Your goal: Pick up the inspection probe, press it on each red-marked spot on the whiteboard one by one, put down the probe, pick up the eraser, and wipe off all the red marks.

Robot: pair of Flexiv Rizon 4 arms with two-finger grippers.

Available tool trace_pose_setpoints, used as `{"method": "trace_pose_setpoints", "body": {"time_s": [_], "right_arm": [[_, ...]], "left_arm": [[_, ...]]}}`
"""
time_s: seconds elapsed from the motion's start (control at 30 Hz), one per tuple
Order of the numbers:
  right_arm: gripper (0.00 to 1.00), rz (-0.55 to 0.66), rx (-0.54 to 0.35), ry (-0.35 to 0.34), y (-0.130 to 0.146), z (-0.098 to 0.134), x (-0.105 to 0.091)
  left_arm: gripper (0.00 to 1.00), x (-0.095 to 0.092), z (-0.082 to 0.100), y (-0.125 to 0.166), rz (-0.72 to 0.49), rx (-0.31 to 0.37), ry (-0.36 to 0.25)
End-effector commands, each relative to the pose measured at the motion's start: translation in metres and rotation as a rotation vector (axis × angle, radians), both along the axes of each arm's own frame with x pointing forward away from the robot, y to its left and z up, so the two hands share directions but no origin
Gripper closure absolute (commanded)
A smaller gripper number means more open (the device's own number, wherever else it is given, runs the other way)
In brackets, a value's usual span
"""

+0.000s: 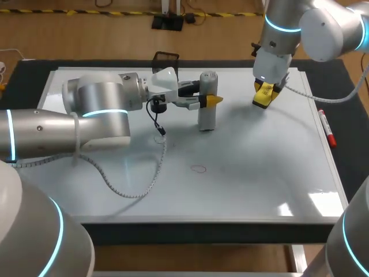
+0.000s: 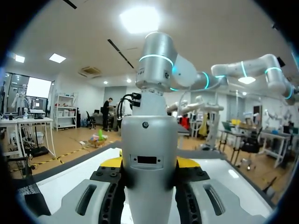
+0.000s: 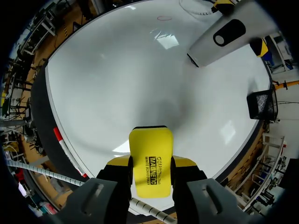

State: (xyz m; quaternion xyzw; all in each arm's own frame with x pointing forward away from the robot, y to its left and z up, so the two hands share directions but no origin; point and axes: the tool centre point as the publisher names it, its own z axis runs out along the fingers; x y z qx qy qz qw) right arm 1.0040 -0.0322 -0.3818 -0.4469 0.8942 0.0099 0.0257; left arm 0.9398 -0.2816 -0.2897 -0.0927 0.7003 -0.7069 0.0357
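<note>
Left jaws are closed on the inspection probe (image 1: 207, 86), gripped from both sides at mid-body; in the left wrist view the grey probe (image 2: 149, 140) is seen filling the gap between the yellow tips. Probe is held upright, long axis vertical, foot down at the far middle of the whiteboard (image 1: 259, 173); whether the foot is touching cannot be told.

Right jaws are closed on the yellow eraser (image 1: 263, 97), hung above the board's far right part; in the right wrist view the eraser (image 3: 150, 158) is clamped flat between the fingers, long axis along them, with the probe (image 3: 224, 39) ahead.

Two red marks are made out, a small ring and a fainter one by the left gripper's cable; the ring lies from the probe's foot almost straight toward the near edge, well apart; it is also seen past the probe in the right wrist view (image 3: 164, 18). The left arm (image 1: 98, 109) is judged nearer, and it carries the probe; the coming press is judged to need a lift, a carry toward the near edge, then a straight drop with the axis kept upright. The right arm (image 1: 323, 29) is farther from the marks.

A red marker pen (image 1: 327, 128) is noted on the bench just beside the board's right edge.
</note>
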Motion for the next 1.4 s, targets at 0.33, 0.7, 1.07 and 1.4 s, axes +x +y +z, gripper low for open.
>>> {"method": "trace_pose_setpoints", "body": {"time_s": [0.33,0.7,1.07,1.4], "right_arm": [[1.0,0.002,-0.004,0.0,-0.0005,0.0008,0.0003],[1.0,0.002,-0.004,0.0,-0.0005,0.0008,0.0003],[1.0,0.002,-0.004,0.0,-0.0005,0.0008,0.0003],[1.0,0.002,-0.004,0.0,-0.0005,0.0008,0.0003]], "left_arm": [[1.0,0.0022,-0.0033,0.0005,-0.014,0.002,0.002],[1.0,0.0028,-0.0049,0.0005,-0.014,0.007,0.004],[1.0,0.0031,-0.006,0.0006,-0.014,0.005,0.006],[1.0,0.0052,0.0002,0.0022,-0.019,-0.001,0.002]]}}
